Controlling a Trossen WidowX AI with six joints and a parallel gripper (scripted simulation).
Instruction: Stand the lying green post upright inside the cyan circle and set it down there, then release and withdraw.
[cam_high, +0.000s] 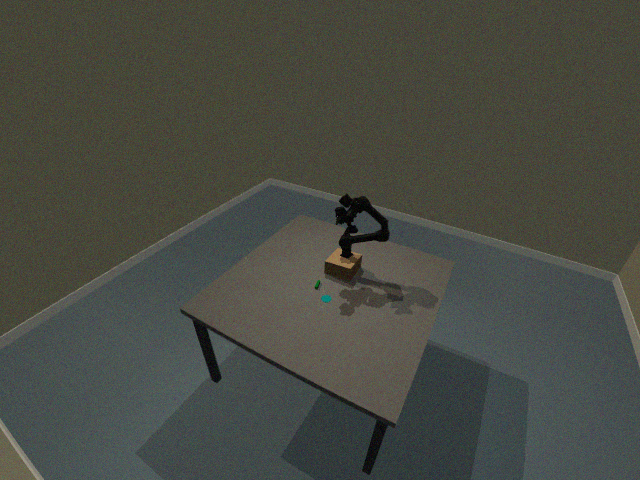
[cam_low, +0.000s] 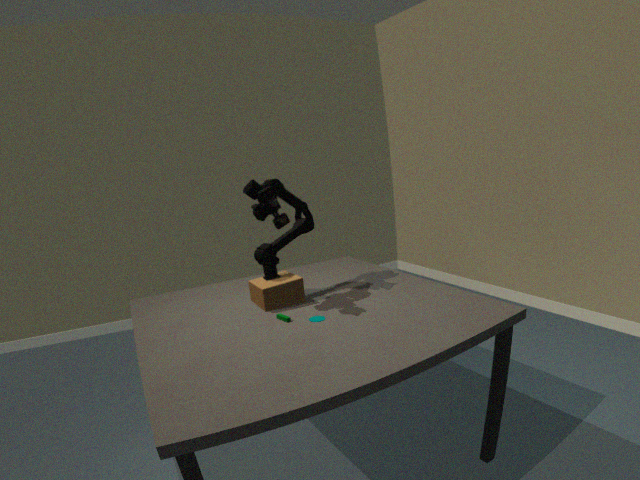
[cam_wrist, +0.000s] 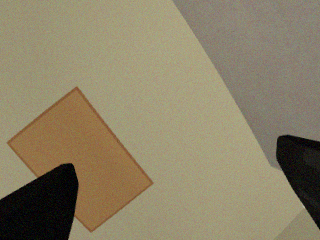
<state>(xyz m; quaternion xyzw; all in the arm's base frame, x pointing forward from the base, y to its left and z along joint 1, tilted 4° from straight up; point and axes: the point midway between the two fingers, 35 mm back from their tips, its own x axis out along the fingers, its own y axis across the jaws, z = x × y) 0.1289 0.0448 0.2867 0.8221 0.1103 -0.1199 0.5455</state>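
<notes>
The green post (cam_high: 317, 284) (cam_low: 283, 317) lies on its side on the table, in front of the arm's wooden base block. The flat cyan circle (cam_high: 326, 298) (cam_low: 316, 319) is on the table a short way from the post, and nothing stands on it. My gripper (cam_high: 345, 224) (cam_low: 270, 217) (cam_wrist: 178, 162) is open and empty, high above the table near the arm's base and well away from the post. Neither the post nor the circle shows in the wrist view.
The wooden block (cam_high: 342, 265) (cam_low: 284, 294) under the arm stands close behind the post. The arm's shadow falls on the table (cam_high: 289, 330) (cam_low: 222, 372) beside the circle. The wrist view shows a pale surface with an orange rectangle (cam_wrist: 95, 150) and a grey area at the upper right.
</notes>
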